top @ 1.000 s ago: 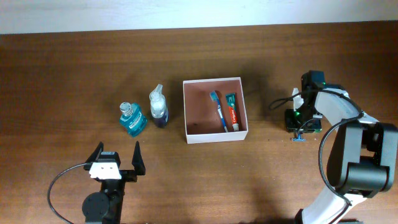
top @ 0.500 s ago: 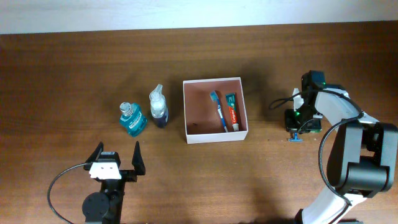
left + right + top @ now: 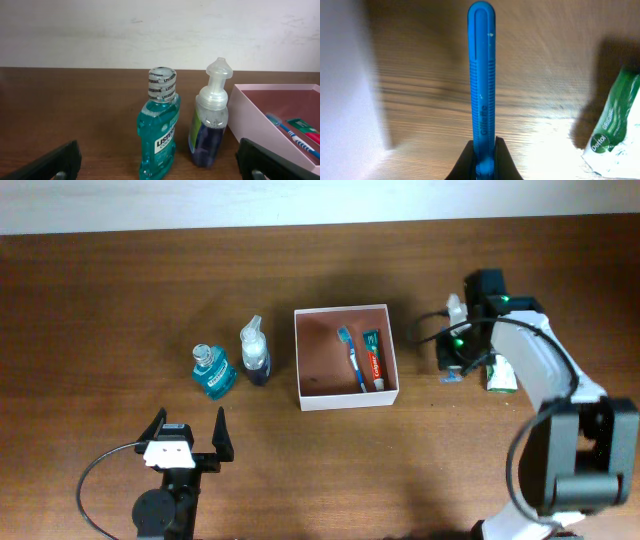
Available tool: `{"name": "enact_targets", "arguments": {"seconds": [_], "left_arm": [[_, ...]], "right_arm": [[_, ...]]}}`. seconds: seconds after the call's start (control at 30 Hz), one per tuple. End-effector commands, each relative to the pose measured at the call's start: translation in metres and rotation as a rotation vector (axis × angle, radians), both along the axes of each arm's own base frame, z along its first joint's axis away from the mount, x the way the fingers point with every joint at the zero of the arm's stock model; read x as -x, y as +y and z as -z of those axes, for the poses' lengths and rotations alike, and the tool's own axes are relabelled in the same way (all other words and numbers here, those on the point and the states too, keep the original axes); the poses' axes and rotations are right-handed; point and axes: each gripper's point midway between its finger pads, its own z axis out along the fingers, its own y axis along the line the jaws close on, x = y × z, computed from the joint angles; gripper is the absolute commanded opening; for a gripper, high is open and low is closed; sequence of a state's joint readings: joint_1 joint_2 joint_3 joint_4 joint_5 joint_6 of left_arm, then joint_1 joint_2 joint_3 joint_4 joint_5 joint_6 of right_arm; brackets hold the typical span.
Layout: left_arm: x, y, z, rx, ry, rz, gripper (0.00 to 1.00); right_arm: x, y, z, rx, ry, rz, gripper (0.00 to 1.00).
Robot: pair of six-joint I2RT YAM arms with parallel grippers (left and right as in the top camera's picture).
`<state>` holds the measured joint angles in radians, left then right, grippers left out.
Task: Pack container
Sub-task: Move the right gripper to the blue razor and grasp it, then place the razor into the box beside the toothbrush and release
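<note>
Right gripper [image 3: 484, 161] is clamped tight on one end of a blue razor [image 3: 481, 75], whose handle points toward the wrist camera over the counter [image 3: 120, 290]. A green Dettol packet [image 3: 612, 131] lies just beside it. Near its left sits the container [image 3: 347, 401], holding a toothbrush [image 3: 352, 358] and a toothpaste tube [image 3: 372, 360]. Further left stand a pump bottle [image 3: 255, 352] and a teal mouthwash bottle [image 3: 212, 372]. Left gripper [image 3: 190, 428] is spread wide, holding nothing, facing those bottles.
</note>
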<state>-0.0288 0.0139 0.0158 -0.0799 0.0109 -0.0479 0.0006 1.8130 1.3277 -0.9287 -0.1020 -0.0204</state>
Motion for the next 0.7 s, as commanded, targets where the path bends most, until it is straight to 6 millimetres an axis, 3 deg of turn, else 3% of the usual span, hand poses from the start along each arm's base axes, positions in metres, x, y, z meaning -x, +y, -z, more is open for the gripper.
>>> {"name": "enact_targets", "arguments": {"seconds": [0.0, 0.1, 0.23, 0.5, 0.67], "left_arm": [[0.000, -0.002, 0.002, -0.011, -0.001, 0.012, 0.99], [0.000, -0.002, 0.002, -0.011, -0.001, 0.012, 0.99], [0.000, -0.002, 0.002, -0.011, -0.001, 0.012, 0.99], [0.000, -0.002, 0.002, -0.011, -0.001, 0.012, 0.99], [0.000, -0.002, 0.002, -0.011, -0.001, 0.012, 0.99]], "right_arm": [[-0.015, 0.032, -0.055, -0.039, -0.153, -0.026, 0.04], [-0.016, 0.054, -0.080, -0.058, -0.216, -0.046, 0.04], [-0.010, 0.078, -0.094, -0.086, -0.244, -0.057, 0.04], [-0.003, 0.134, -0.085, -0.118, -0.237, -0.139, 0.04], [-0.008, 0.146, -0.074, -0.081, -0.244, -0.117, 0.04]]}}
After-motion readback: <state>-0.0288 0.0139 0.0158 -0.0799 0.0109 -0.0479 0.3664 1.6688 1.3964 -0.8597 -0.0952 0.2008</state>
